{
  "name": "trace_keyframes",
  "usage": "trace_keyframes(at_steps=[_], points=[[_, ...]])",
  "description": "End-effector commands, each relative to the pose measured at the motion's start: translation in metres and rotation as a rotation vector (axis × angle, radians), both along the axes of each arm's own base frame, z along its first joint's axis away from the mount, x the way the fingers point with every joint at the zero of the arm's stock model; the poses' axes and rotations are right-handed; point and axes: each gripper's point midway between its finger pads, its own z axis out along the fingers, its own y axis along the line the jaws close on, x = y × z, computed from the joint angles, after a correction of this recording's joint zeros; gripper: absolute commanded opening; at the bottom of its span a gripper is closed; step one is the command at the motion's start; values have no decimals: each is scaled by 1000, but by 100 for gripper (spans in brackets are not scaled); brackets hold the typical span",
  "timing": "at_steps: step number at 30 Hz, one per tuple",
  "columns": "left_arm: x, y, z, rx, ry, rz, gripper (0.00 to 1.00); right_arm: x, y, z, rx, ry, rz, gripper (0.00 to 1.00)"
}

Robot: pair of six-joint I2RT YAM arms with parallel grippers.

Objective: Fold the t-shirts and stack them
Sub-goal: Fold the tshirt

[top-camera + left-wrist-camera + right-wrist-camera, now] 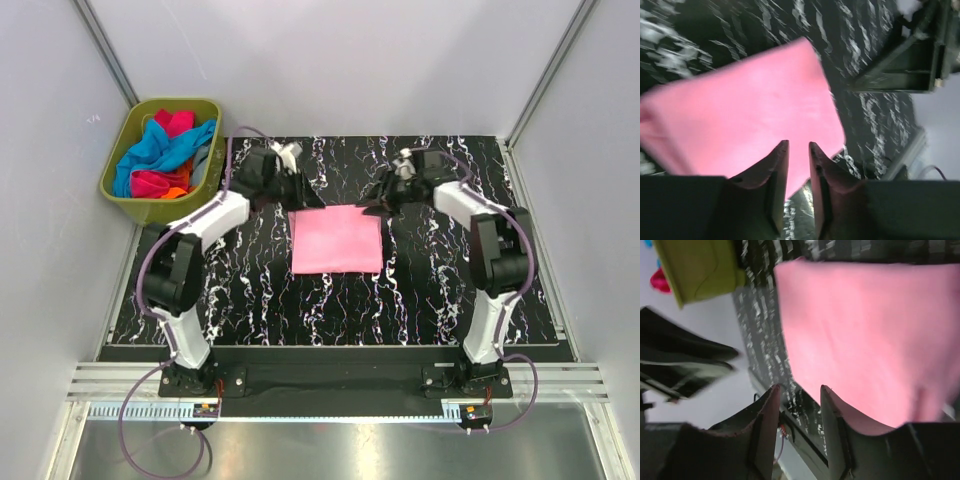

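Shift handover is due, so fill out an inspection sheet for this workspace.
Surface: black marbled table.
Job's things: pink shirt folded flat mid-table; other shirts heaped in the bin.
Clutter: nothing seen.
Grippers: left claw and right claw both open and empty, near the pink shirt's far corners.
Cables: purple cables run along both arms, off the cloth.
Surroundings: white walls; metal rail at the near edge.
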Motion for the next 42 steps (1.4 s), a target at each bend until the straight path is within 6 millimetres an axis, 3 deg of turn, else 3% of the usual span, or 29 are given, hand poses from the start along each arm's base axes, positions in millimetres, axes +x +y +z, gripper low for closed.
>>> trace_keyframes(at_steps=[1, 2, 3, 4, 5, 6, 7, 9, 11, 13, 17, 19, 21, 22, 23, 24, 25, 26, 28, 30, 31, 34, 35, 38, 39, 42], points=[[-12, -30, -28, -189, 68, -43, 26, -6, 65, 5, 245, -22, 113, 44], [-17, -29, -43, -187, 88, -45, 26, -4, 65, -10, 240, -7, 111, 43], [-12, -31, -44, -206, 48, -58, 26, 2, 65, -14, 251, -36, 114, 42], [-10, -30, -51, -210, 43, -58, 27, 6, 63, -35, 250, -3, 109, 42], [-8, -28, -71, -200, 66, -52, 27, 8, 62, -43, 260, 4, 119, 40], [-1, -27, -76, -208, 36, -48, 27, 15, 57, -49, 264, -16, 115, 39], [6, -19, -83, -214, 40, -21, 27, 17, 52, -69, 256, 15, 104, 38], [18, -3, -98, -256, 50, 33, 26, 25, 39, -83, 277, 21, 73, 34], [21, 12, -113, -235, 61, 61, 25, 28, 11, -104, 276, 58, 17, 32], [26, 30, -118, -219, 65, 82, 25, 31, -14, -108, 270, 54, -30, 31], [16, 45, -125, -126, 76, 37, 27, 29, -42, -109, 228, 81, -49, 35], [12, 44, -104, -130, 52, 11, 32, 33, -46, -87, 188, 34, -32, 35], [-1, 41, -90, -145, 57, 5, 39, 19, -48, -75, 150, 74, -23, 35], [-6, 39, -64, -163, 17, -3, 40, 16, -48, -50, 139, 40, -29, 35], [-15, 36, -60, -174, 31, -6, 40, 14, -51, -40, 117, 30, -46, 37], [-23, 29, -48, -196, 41, -11, 40, 1, -45, -33, 109, 44, -38, 38], [-33, 27, -33, -204, 20, -12, 40, -3, -42, -5, 102, -12, -34, 40], [-39, 23, -25, -216, 23, -10, 40, -8, -40, 0, 80, -13, -46, 41], [-52, 9, -18, -217, 18, -25, 41, -27, -14, 14, 87, -9, 3, 42], [-63, -3, -17, -228, 23, -36, 40, -37, 12, 14, 97, 4, 46, 43], [-67, -3, -27, -224, 45, -26, 40, -48, 36, 1, 98, 40, 98, 43], [-65, -8, -43, -271, 85, -17, 37, -53, 69, -15, 173, 73, 148, 36], [-62, -9, -57, -258, 95, -21, 36, -51, 74, -19, 189, 69, 149, 31], [-57, -8, -79, -217, 102, -38, 34, -55, 74, -45, 193, 84, 182, 27], [-56, -4, -96, -196, 118, -38, 33, -62, 73, -55, 188, 101, 195, 27], [-56, 14, -120, -165, 146, -12, 31, -85, 56, -87, 166, 152, 212, 27]])
